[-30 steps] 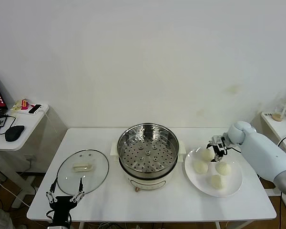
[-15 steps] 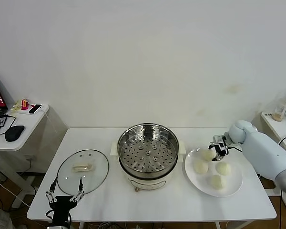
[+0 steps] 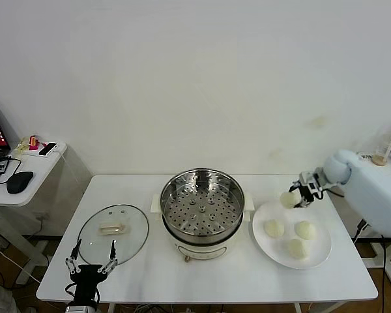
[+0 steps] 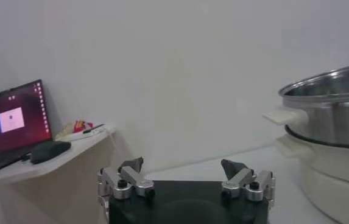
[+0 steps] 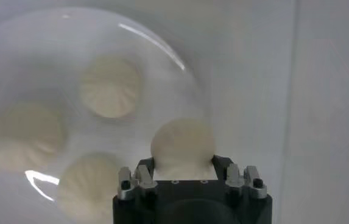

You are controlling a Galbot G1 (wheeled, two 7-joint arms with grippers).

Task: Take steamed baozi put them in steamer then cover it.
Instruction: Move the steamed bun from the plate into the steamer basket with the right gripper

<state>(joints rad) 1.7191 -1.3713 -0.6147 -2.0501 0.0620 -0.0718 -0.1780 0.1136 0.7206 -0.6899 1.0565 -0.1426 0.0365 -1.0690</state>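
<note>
My right gripper [image 3: 298, 197] is shut on one steamed baozi [image 3: 289, 199] and holds it above the far edge of the white plate [image 3: 319, 254]; the right wrist view shows the bun [image 5: 182, 145] between the jaws. Three baozi stay on the plate [image 3: 274, 228] [image 3: 305, 229] [image 3: 296, 248]. The steamer [image 3: 202, 205] stands open at the table's middle, its perforated tray bare. The cover [image 3: 113, 234], glass with a cream bar handle, lies flat on the table left of it. My left gripper [image 3: 91, 264] is open and empty at the front left edge.
A side table [image 3: 26, 171] at far left carries a mouse, a laptop and small items. Another small stand with a cup [image 3: 381, 156] is at far right. The steamer's side [image 4: 332, 134] shows in the left wrist view.
My right gripper has lifted one baozi off the plate and moved it up and slightly back. Three buns stay on the plate. The left arm is still.
</note>
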